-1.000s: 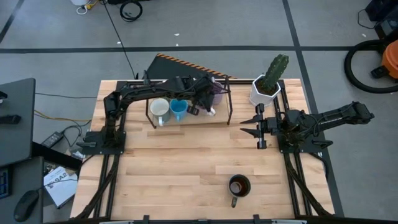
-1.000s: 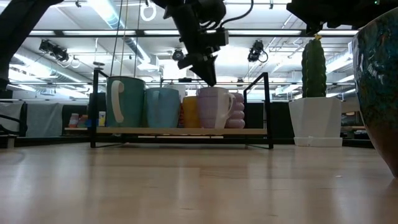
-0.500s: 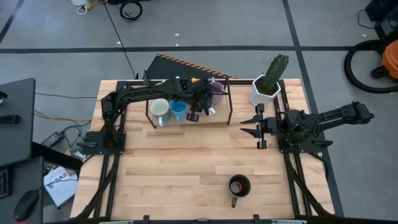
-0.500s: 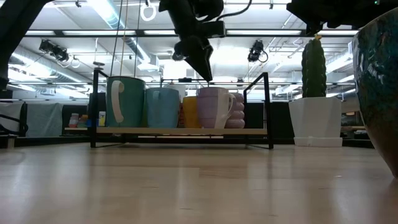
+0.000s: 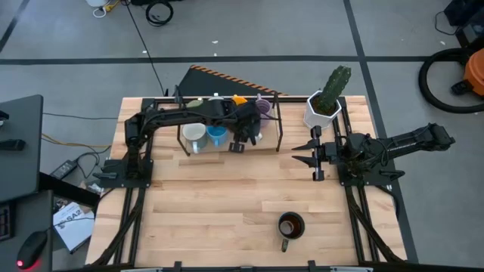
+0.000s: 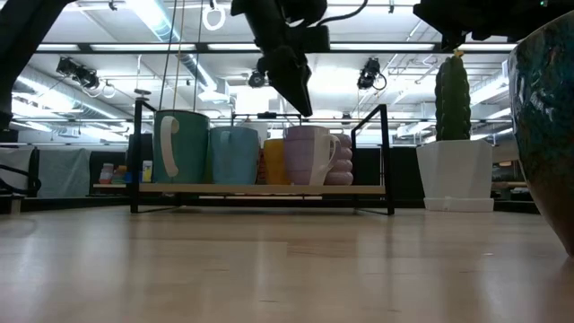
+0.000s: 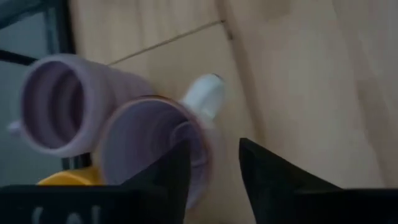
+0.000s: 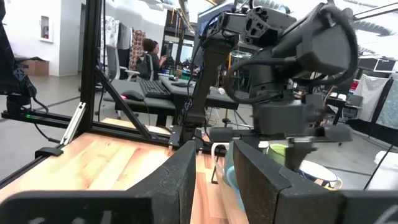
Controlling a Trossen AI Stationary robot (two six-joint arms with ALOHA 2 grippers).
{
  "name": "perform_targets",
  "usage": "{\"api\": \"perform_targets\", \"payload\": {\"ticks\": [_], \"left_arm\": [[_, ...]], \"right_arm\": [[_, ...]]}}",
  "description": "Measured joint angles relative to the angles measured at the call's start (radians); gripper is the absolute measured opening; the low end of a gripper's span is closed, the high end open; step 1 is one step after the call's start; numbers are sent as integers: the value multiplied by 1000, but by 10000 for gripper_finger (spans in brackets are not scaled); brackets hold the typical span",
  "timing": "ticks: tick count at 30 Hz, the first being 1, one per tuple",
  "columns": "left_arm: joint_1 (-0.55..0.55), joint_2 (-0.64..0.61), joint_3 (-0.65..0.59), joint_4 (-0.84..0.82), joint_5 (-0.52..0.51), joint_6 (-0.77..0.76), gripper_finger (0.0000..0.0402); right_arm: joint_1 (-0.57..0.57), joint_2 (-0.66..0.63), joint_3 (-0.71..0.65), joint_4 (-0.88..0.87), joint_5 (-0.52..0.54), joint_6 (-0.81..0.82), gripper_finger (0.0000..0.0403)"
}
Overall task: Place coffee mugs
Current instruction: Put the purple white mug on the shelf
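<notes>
Mugs crowded the rack [image 6: 260, 189]; the left gripper [image 6: 300, 100] hung just above the front lilac mug [image 6: 310, 155], jaws slightly parted, empty. The right gripper [image 5: 313, 153] waited beside the cactus pot [image 5: 321, 110], jaws apart.

The wooden table [image 5: 212, 204] carries a black wire rack [image 5: 277, 128] along its far edge. A white faceted pot [image 5: 321, 112] holding a green cactus [image 5: 336, 83] stands just beside the rack's end. A person [image 8: 151, 55] sits at a desk in the room beyond.

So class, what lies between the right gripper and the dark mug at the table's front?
In the high view, only bare tabletop separates the right gripper from the dark mug.
</notes>
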Motion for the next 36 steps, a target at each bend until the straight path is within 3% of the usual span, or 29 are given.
{"api": "perform_targets", "payload": {"ticks": [5, 11, 17, 30, 36], "left_arm": [[2, 0, -11, 12, -80, -28, 182], [-4, 30, -30, 1, -80, -18, 183], [-14, 32, -30, -1, -103, 68, 145], [-16, 29, -30, -52, -108, 189, 19], [-11, 26, -29, -113, -83, 272, 14]], "right_arm": [[0, 0, 0, 0, 0, 0, 114], [0, 0, 0, 0, 0, 0, 114], [0, 7, 0, 1, -1, 0, 114], [0, 9, 0, 4, -1, 0, 114], [0, 9, 0, 4, -1, 0, 114]]}}
